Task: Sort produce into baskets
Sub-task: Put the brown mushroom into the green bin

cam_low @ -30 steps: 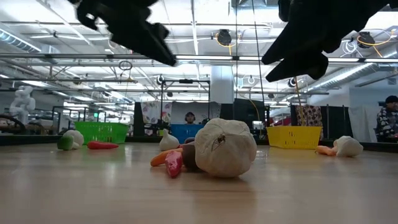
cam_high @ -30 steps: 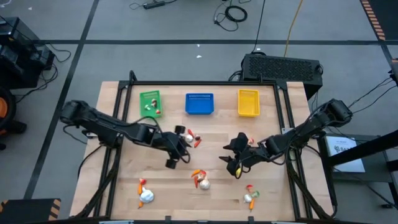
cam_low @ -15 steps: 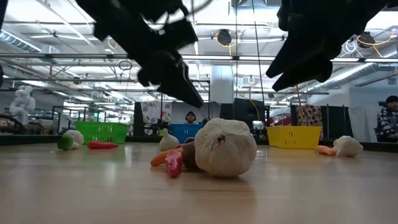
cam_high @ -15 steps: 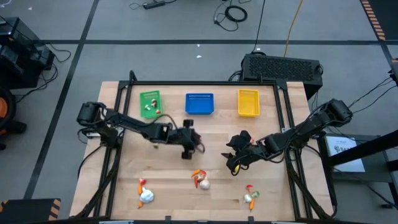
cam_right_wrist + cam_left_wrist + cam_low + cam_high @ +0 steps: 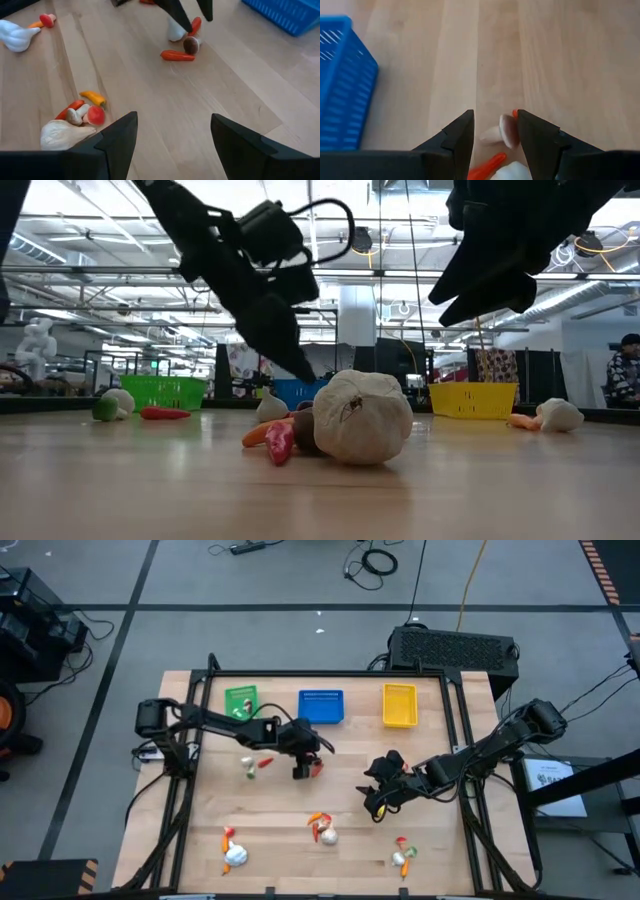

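Three baskets stand in a row at the far edge: green (image 5: 241, 705), blue (image 5: 321, 707) and yellow (image 5: 399, 705). Small clusters of toy produce lie on the wood. My left gripper (image 5: 303, 771) is open just above a cluster of a brown-capped mushroom (image 5: 502, 131), a red pepper (image 5: 487, 167) and a white garlic bulb (image 5: 514, 172); its fingers stand on either side of the mushroom. My right gripper (image 5: 375, 806) is open and empty, held above the table right of centre.
Other produce clusters lie at the left-centre (image 5: 255, 765), the near middle (image 5: 322, 830), the near left (image 5: 233, 851) and the near right (image 5: 404, 856). The green basket holds a few pieces. A large black box (image 5: 455, 648) stands beyond the table's far right corner.
My left gripper has swung toward the table's right and far edge and come down over the mushroom-and-pepper cluster near the blue basket, staying open. This uncovered the left-centre cluster.
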Tool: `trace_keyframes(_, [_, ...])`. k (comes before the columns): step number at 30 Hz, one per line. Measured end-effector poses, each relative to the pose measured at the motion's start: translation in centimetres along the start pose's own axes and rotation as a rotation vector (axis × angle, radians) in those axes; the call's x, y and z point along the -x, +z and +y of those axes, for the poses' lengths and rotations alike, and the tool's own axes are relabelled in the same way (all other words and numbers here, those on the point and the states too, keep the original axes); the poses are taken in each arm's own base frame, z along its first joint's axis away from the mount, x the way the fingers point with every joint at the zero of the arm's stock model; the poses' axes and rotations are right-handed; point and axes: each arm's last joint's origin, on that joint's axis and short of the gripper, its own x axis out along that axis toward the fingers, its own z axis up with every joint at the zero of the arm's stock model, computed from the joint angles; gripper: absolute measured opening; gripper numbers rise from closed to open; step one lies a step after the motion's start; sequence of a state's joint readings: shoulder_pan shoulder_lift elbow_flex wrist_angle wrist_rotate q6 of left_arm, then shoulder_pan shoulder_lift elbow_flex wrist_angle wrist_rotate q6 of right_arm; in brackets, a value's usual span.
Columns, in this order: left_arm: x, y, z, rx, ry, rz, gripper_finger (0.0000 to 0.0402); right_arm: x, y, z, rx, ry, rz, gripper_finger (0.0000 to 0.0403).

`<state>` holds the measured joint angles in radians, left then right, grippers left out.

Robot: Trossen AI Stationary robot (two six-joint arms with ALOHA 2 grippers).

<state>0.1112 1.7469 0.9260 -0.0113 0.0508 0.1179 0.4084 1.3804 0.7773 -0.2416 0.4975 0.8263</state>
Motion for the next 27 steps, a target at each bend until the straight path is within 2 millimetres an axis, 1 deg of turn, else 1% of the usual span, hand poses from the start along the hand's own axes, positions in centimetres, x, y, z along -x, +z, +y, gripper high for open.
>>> trace_keyframes(4, [-1.1, -0.6, 0.0, 0.000, -0.004, 0.030, 0.0157, 0.0, 0.0, 0.0, -0.001, 0.001, 0.001, 0.0242])
trace_keyframes(11, [-2.0, -1.2, -0.1, -0.026, -0.037, 0.042, 0.0157, 0.0, -0.1, 0.1, 0.004, 0.002, 0.003, 0.0242])
trace_keyframes(22, [-2.1, -1.2, -0.1, -0.034, -0.038, 0.046, 0.0156, 0.0, -0.1, 0.1, 0.004, 0.002, 0.003, 0.0242])
trace_keyframes(24, [-2.1, -1.2, -0.1, -0.043, -0.038, 0.046, 0.0150, 0.0, -0.1, 0.1, 0.004, 0.003, 0.003, 0.0242])
trace_keyframes(27, [-2.1, -1.2, -0.1, -0.044, -0.038, 0.045, 0.0126, 0.0, -0.1, 0.1, 0.004, 0.003, 0.003, 0.0242])
